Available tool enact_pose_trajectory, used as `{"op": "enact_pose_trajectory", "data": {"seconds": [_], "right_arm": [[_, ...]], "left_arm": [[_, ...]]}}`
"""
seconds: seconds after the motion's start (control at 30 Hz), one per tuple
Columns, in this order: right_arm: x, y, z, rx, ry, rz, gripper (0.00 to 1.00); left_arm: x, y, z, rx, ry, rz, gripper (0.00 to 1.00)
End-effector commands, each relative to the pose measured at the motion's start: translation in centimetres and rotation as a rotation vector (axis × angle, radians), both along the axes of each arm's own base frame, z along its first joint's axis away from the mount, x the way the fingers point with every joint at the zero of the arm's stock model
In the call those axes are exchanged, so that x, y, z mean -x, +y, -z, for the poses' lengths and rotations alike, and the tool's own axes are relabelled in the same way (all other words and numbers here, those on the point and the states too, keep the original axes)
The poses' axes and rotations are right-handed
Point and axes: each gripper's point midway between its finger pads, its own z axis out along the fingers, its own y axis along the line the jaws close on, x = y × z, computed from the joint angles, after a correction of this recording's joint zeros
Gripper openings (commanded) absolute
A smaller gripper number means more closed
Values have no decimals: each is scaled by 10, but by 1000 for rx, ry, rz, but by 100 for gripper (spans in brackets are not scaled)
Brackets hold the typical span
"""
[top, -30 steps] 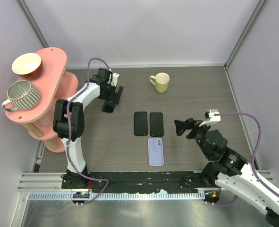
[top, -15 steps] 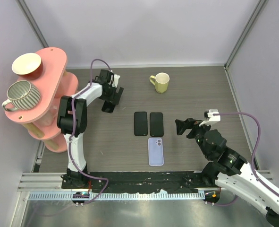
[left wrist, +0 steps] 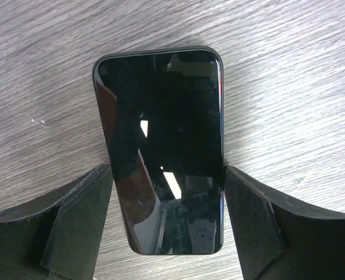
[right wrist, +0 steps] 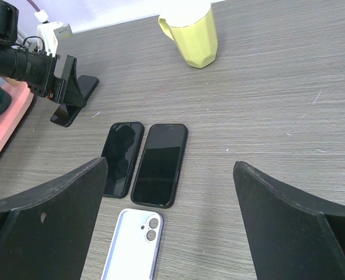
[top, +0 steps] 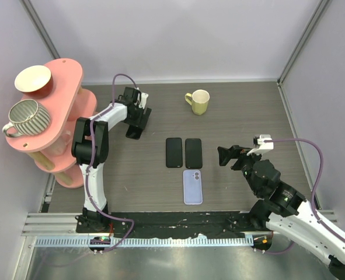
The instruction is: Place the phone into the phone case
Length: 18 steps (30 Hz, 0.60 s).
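Barely shifted, left hand (left wrist: 166,204) straddles phone (left wrist: 160,146).

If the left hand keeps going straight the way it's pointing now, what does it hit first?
The left hand points down at the black glossy slab phone lying flat on the grey wood-grain table. Its open fingers straddle that phone, so it would probably meet the phone first, though the remaining height is unclear.

Grey wood-grain table (top: 236,116) across the frame. At centre, two glossy black phones: the left phone (top: 173,152) and the right phone (top: 193,153). Below them, a pale lavender-blue phone case (top: 192,186). Upper centre, a pale yellow mug (top: 199,102). At left, a salmon-pink shelf (top: 64,87) carries a grey-and-white striped mug (top: 26,116) and a cream bowl (top: 32,78) with a reddish-brown outside.
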Motion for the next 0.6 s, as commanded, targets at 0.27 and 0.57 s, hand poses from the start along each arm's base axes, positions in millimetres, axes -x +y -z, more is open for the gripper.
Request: {"op": "enact_pose_trajectory", "data": {"seconds": [0.27,0.57], "right_arm": [[1,-3,-28,-65,-34,19,95],[1,-4,-29,-75,-36,24,95]], "left_arm": [[2,-2,6,18,12,5,82],[0,1,9,2,18,-7,85]]}}
